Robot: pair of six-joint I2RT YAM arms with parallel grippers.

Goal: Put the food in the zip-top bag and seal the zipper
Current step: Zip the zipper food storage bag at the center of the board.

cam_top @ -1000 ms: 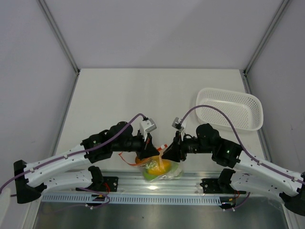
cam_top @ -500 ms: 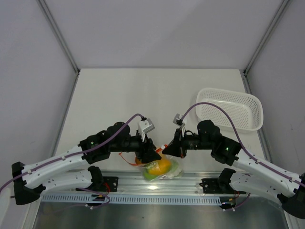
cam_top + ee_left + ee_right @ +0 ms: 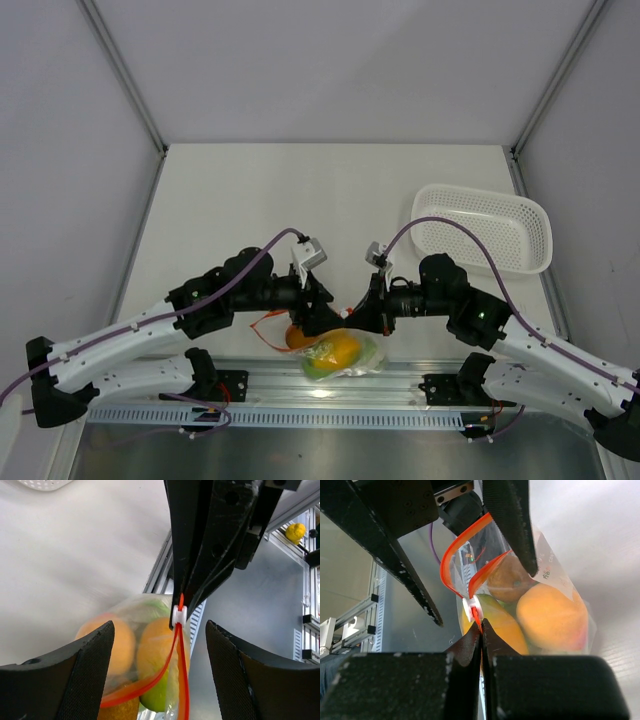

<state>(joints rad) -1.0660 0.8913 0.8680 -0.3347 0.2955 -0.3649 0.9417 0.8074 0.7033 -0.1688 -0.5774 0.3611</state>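
Tight on the zipper (image 3: 445,562) end, the right tool (image 3: 481,622); left tool (image 3: 159,627) wide apart, empty; food (image 3: 547,612) blurred in zip-top bag (image 3: 555,565)

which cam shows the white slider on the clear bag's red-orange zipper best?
Left wrist: the small white plastic slider sits centred on the red-orange zipper, just below the shut right gripper. Right wrist shows it too, near the centre. Top external: too small, lost between the arms.

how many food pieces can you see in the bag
4: a brownish one at the top, an orange one right, a yellow one by the slider, a green sliver between. More may be hidden.
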